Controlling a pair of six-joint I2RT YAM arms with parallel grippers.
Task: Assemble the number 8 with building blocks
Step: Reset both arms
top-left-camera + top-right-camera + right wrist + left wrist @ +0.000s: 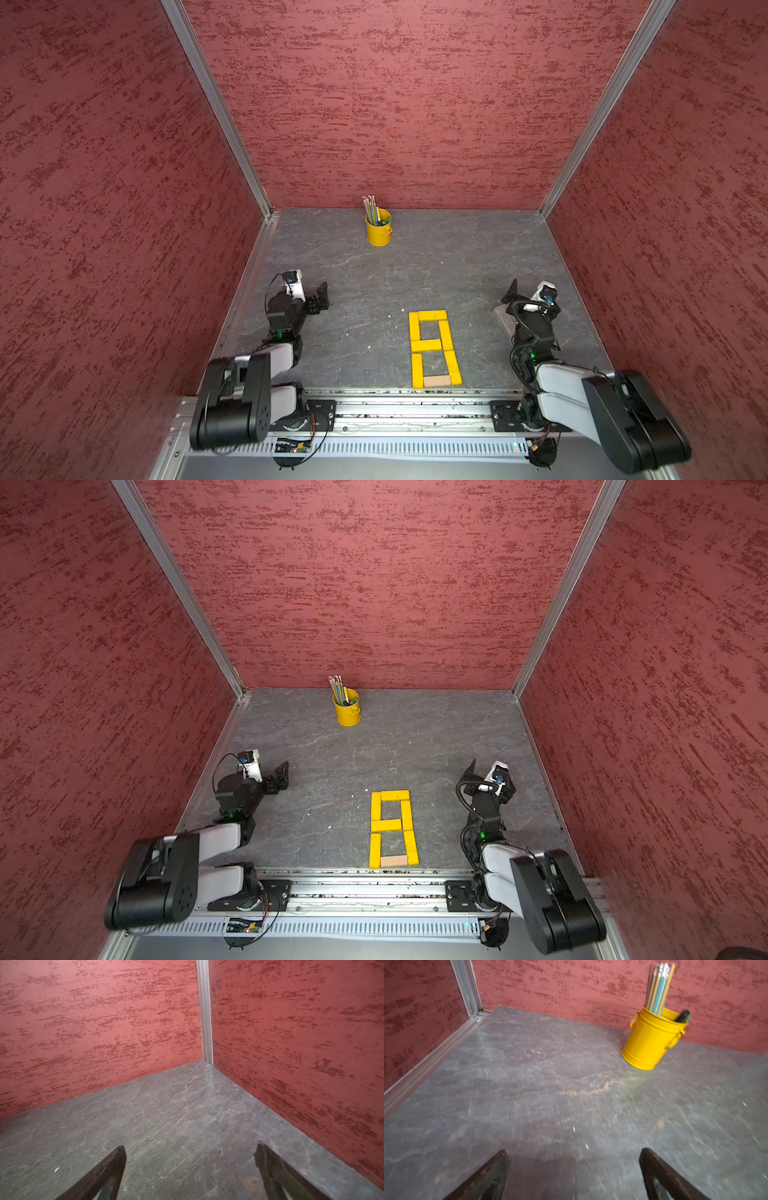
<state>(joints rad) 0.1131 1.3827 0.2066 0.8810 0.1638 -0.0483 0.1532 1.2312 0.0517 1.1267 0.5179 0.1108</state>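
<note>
- The number 8 (426, 345) looks finished to me: six bright yellow wooden planks (432, 316) form the two loops, and one plain tan wooden plank (436, 381) closes the end farthest from the yellow metal bucket of pencils (378, 232). It lies flat on the grey stone-patterned desk (353, 270), well apart from that bucket and a little to its right.
- The planks only lie loose against one another, and the yellow plank (453, 368) on the right of the loop farther from the bucket sits slanted. An arm sweeping low across them could nudge one and break the shape.
- The left pincer (574, 1152) is spread wide with nothing between its jaws. It points toward the bucket and is clear of every plank.
- The right pincer (191, 1147) is likewise spread and empty. It is farther to the bucket's right than the figure and touches no plank.
</note>
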